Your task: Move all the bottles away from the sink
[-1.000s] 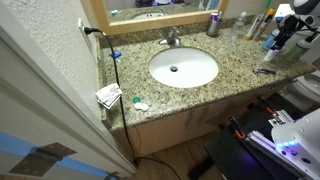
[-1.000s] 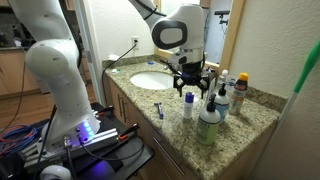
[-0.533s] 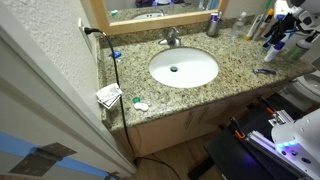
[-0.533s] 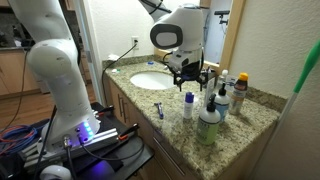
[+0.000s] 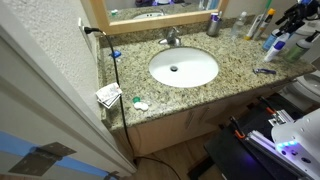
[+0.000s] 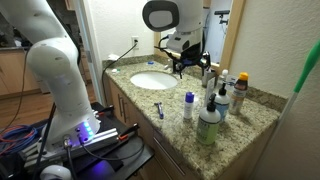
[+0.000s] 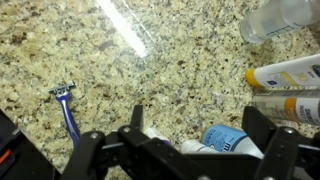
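Observation:
The white oval sink (image 5: pixel 183 68) (image 6: pixel 151 80) is set in the speckled granite counter. The bottles stand in a cluster at the counter's far end from it: a green one (image 6: pixel 208 126), a white one with a blue top and a blue one with a dark pump top. My gripper (image 6: pixel 191 68) (image 5: pixel 292 22) hangs open above the counter, higher than the bottle tops, holding nothing. In the wrist view its two black fingers (image 7: pixel 262 125) frame the blue bottle, which sits well below them.
A blue razor (image 7: pixel 68 105) (image 6: pixel 158 110) lies on the granite near the front edge. More toiletry containers (image 7: pixel 288 73) crowd the wall side by the mirror. A grey metal cup (image 5: pixel 213 25) and the chrome faucet (image 5: pixel 172 38) stand behind the basin.
The gripper has risen from among the bottles to well above them, staying open and empty. The bottles have not moved.

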